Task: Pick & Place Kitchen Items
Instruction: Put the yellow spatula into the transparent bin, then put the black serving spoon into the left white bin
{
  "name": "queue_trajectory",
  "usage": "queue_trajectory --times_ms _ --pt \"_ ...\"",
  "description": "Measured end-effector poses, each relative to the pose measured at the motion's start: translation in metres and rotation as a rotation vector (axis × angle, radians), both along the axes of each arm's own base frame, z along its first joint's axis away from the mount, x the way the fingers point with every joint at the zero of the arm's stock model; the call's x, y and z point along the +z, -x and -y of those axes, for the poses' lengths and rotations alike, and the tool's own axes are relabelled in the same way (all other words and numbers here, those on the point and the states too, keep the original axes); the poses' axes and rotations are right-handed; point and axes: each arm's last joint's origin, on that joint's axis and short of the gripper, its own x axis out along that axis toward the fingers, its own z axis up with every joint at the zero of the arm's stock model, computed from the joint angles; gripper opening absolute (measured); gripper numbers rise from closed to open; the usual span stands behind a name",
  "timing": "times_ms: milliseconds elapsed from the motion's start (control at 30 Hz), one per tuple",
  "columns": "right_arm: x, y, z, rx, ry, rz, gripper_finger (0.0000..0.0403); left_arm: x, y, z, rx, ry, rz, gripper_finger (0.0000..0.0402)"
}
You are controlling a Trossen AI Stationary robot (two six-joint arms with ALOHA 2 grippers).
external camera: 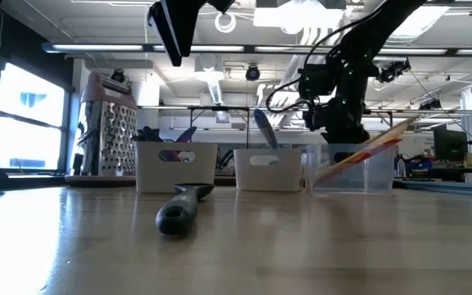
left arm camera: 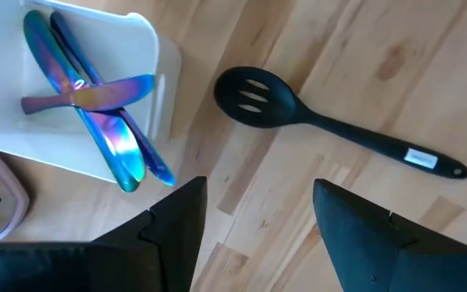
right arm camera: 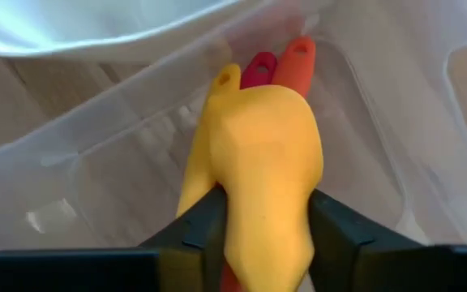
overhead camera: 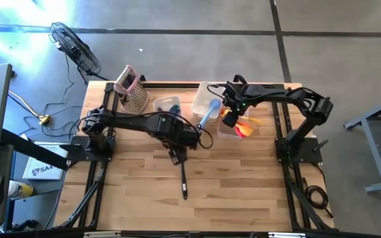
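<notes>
- Right gripper [right arm camera: 262, 235] over the clear tub [right arm camera: 396, 138], fingers [right arm camera: 197, 231] pinching a yellow utensil [right arm camera: 266, 154].
- Left gripper [left arm camera: 254, 235] spread wide, holding nothing, above the black slotted spoon [left arm camera: 258, 97] on the tabletop [left arm camera: 363, 57].

Grater [overhead camera: 132, 88] at tabletop's [overhead camera: 243, 192] far left corner. Three tubs along far edge: left tub [overhead camera: 166, 106], middle tub [overhead camera: 206, 100], right tub [overhead camera: 233, 125], each holding utensils. Slotted spoon [overhead camera: 183, 177] lies alone mid-table, nearer the front edge.

The high view looks straight down on the whole table [overhead camera: 243, 192]; the low view faces level across it. Wrist views sit close. High, low and left wrist views share the black spoon [overhead camera: 182, 178].
</notes>
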Motion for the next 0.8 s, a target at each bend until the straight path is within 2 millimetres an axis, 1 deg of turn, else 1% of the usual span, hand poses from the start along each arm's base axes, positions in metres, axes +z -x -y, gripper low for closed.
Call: queue_trajectory --times_ms 167,300,400,533,800 --pt "0.000 0.000 -0.001 0.001 -0.014 0.005 0.0188 0.000 0.002 0.012 -0.033 -0.003 0.001 0.0218" --pt "0.000 0.000 0.000 -0.009 0.034 -0.026 0.0223 0.000 0.003 0.017 -0.030 -0.009 0.005 0.0218" --pt "0.002 0.001 0.000 -0.011 0.047 -0.024 0.0234 0.000 0.003 0.019 -0.034 -0.033 0.009 0.0218" --pt "0.011 0.003 -0.001 -0.013 0.066 0.000 0.0235 0.000 0.003 0.018 -0.035 -0.045 0.010 0.0218" --pt "0.042 0.011 -0.007 -0.007 0.128 0.097 0.0238 0.001 0.001 0.017 -0.061 -0.074 0.025 0.0218"
